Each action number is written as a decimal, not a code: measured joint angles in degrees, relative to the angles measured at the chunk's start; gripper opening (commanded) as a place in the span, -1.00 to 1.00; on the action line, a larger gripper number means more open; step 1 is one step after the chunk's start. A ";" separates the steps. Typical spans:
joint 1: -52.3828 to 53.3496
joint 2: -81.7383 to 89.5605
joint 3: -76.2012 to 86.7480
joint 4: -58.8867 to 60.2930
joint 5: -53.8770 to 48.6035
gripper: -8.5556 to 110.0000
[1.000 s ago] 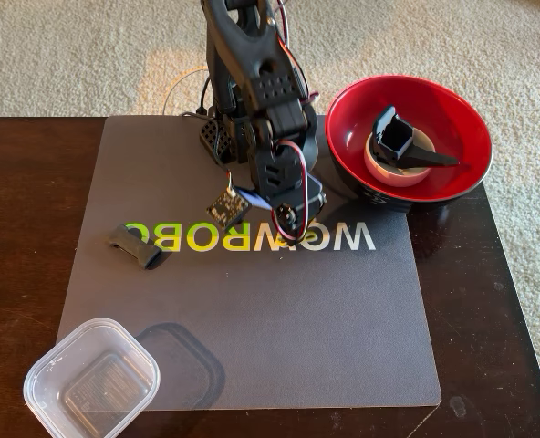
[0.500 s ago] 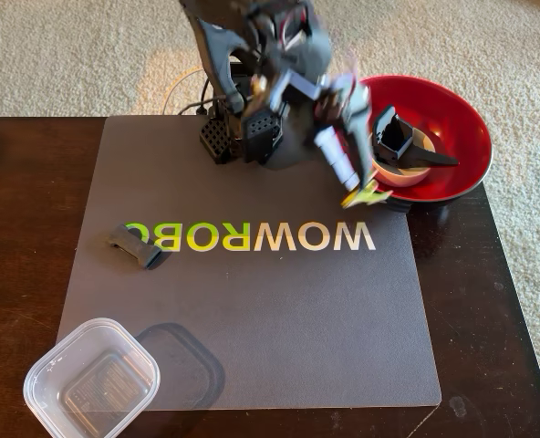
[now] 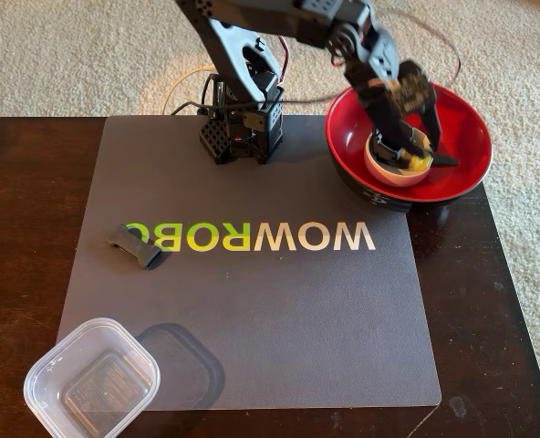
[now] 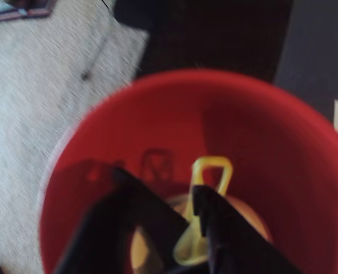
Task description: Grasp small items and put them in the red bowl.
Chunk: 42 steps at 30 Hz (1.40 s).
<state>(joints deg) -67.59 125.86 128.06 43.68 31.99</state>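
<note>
The red bowl [image 3: 462, 114] stands at the mat's right rear corner. Inside it lies the cream-white ring [image 3: 387, 170], and the pointed tip of the black plastic part [image 3: 444, 161] pokes out past the arm. My gripper [image 3: 414, 155] hangs low inside the bowl, open, letting go of the tiny yellow clip [image 3: 420, 162]. In the wrist view the yellow clip [image 4: 212, 171] sticks up between the black fingers [image 4: 214, 228] of my gripper [image 4: 177, 205], above the red bowl [image 4: 272, 137] and the ring [image 4: 139, 254]. The short black bar [image 3: 133, 245] lies on the mat's left side.
A grey mat [image 3: 270, 310] with WOWROBO lettering covers the dark table [image 3: 489, 301]. A clear plastic container [image 3: 92, 388] sits at the front left corner. The arm's base [image 3: 238, 128] stands at the mat's rear edge. Carpet lies beyond the table.
The arm rose from the mat's middle with the yellow clip, swung right, and now lets it go inside the red bowl. The black bar and container have not moved.
</note>
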 measured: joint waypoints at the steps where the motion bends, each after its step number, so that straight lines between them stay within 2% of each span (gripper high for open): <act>1: -0.18 0.00 0.44 0.00 -0.18 -0.37; 7: 1.05 2.46 1.76 0.00 -1.76 -0.34; 10: 9.49 7.21 0.44 0.88 -6.94 -0.33; 14: 29.18 8.44 -2.64 6.33 -16.61 -0.29; 18: 54.32 2.46 -2.64 8.53 -23.82 -0.24; 22: 77.78 -9.23 -3.08 8.79 -24.43 -0.23; 24: 85.43 -13.89 -4.04 8.79 -23.38 -0.24; 30: 98.70 -26.81 -10.11 9.49 -17.23 -0.27; 36: 104.94 -26.02 -8.35 11.78 -11.87 -0.28; 42: 106.35 -24.52 -4.22 12.30 -9.32 -0.28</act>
<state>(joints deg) 38.76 101.34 123.84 55.99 22.68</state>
